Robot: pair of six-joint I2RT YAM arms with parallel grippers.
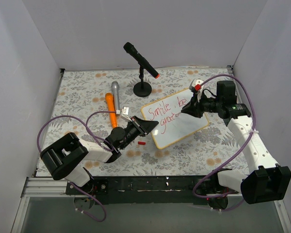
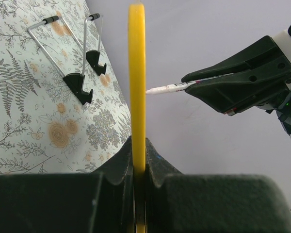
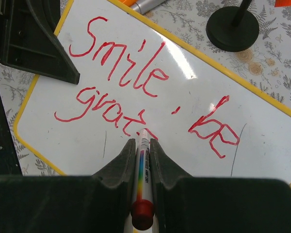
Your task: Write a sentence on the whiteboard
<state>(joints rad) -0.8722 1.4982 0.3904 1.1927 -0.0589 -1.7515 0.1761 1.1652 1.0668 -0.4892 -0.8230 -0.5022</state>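
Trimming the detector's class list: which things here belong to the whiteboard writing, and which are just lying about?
In the job: whiteboard, red sentence, marker in the right hand, left hand clamping the board's yellow rim.

Lying about: stand-mounted black microphone, orange cylinder, silver cylinder.

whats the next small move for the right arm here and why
Probably draw the next letter just right of "grat": the marker tip in the right fingers sits at that unfinished word's end, with bare whiteboard beyond, and the left fingers clamp the yellow rim.
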